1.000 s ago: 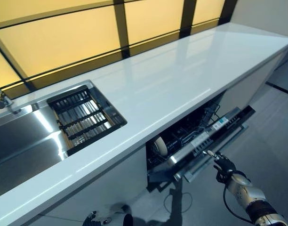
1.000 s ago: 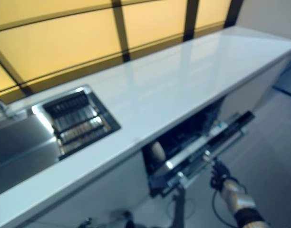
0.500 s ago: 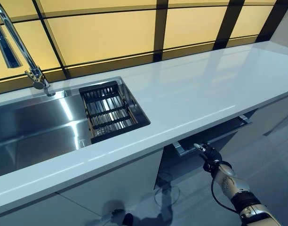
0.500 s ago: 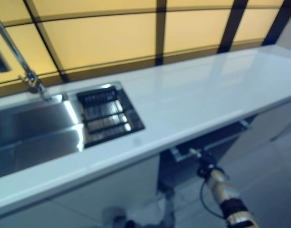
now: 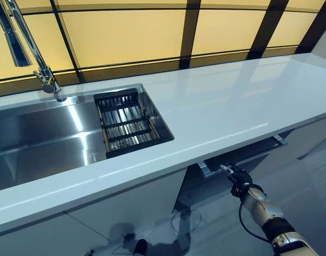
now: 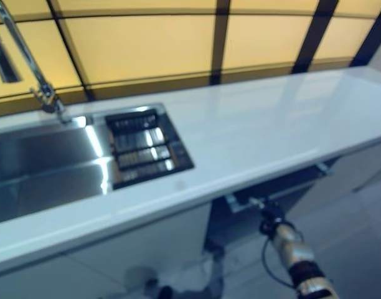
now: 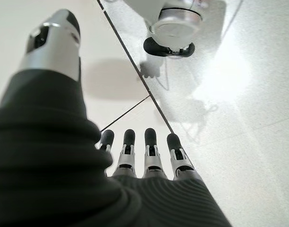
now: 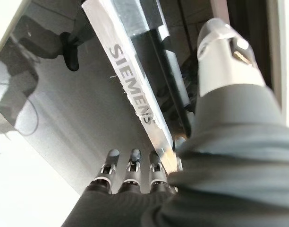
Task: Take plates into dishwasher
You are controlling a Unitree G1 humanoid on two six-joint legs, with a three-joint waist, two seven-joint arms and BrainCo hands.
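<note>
Right robot hand (image 5: 236, 175), fingers straight, presses the dishwasher door (image 5: 243, 154) under the counter (image 5: 221, 101); I risk slipping off.

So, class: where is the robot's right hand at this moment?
In the left eye view the right hand is low on the right, under the white countertop, its straight fingers against the nearly closed dishwasher door.

A kitchen is shown: a steel sink (image 5: 40, 138) and tap (image 5: 30, 53) at upper left, a dishwasher (image 5: 243, 154) at lower right.
</note>
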